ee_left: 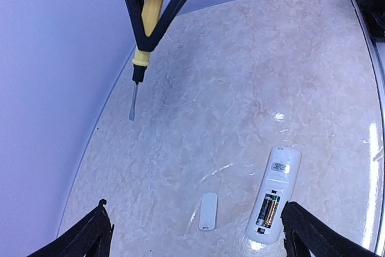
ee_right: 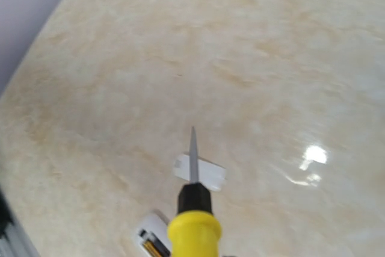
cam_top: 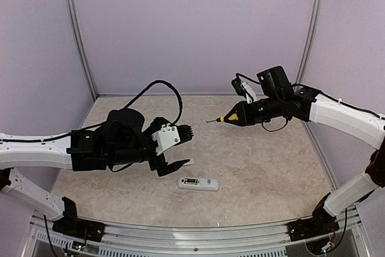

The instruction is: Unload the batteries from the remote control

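glossy beige table (cam_top: 258, 173), lilac walls (cam_top: 192, 28); left gripper (cam_top: 186, 147) wide, right gripper (cam_top: 239, 115) seemingly pinching the screwdriver (cam_top: 225, 118).

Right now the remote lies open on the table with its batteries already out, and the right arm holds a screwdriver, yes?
No: the batteries sit inside the remote control, as the left wrist view shows. The rest is right, screwdriver included.
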You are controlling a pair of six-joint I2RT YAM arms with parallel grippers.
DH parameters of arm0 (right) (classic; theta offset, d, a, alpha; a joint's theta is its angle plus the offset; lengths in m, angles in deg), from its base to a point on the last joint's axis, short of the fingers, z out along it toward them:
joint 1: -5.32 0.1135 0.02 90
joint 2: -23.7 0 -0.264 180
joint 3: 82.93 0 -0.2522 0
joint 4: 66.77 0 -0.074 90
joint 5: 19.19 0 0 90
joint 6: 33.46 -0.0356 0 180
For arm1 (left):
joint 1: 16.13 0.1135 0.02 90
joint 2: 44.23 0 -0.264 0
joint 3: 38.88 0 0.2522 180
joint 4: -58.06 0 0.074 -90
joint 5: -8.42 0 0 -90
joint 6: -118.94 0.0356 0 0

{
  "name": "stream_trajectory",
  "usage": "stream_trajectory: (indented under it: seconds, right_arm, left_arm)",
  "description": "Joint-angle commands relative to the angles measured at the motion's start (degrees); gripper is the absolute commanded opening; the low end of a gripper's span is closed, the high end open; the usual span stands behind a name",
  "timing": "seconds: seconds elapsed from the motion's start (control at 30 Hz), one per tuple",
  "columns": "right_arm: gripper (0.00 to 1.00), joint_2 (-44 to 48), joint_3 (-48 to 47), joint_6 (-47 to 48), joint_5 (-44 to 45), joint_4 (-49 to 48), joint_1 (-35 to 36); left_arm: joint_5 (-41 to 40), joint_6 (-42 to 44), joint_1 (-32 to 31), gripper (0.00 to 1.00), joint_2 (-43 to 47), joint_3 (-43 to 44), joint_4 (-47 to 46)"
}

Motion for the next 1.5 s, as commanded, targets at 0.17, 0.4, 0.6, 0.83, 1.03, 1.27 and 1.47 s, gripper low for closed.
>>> stream_trajectory:
  seconds: [0.17, 0.4, 0.6, 0.83, 1.03, 1.27, 1.47]
  right_arm:
    - [0.00, 5.55, 3.27, 2.92, -2.05, 12.44, -0.29]
    - [0.00, 7.49, 7.32, 0.77, -7.46, 13.24, 0.74]
    - [0.00, 5.64, 9.21, -0.33, -6.13, 10.35, 2.26]
    - [0.00, 4.21, 6.83, 0.95, -1.19, 11.28, 2.21]
    - [0.00, 3.17, 6.78, 2.16, -1.90, 13.10, 2.22]
    - [0.00, 3.32, 7.17, 2.48, -0.12, 12.83, 2.17]
    - [0.00, 3.35, 6.94, 3.16, 0.83, 13.38, 2.14]
  left_arm:
    - [12.55, -1.42, 6.40, 0.93, -4.75, -2.97, 8.69]
    - [15.52, -0.89, 7.49, 0.88, -10.59, -3.96, 7.46]
    - [14.54, -1.94, 6.17, 0.77, -18.55, -1.48, 4.17]
    - [10.99, -4.25, 2.23, 0.78, -28.14, 6.53, 6.73]
    - [10.42, -1.74, 4.98, 0.78, -28.87, 6.16, 5.88]
    - [13.30, 5.87, 5.27, 0.77, -30.47, 7.73, 8.11]
    - [19.97, 7.15, 5.58, 0.75, -33.76, 13.96, 12.89]
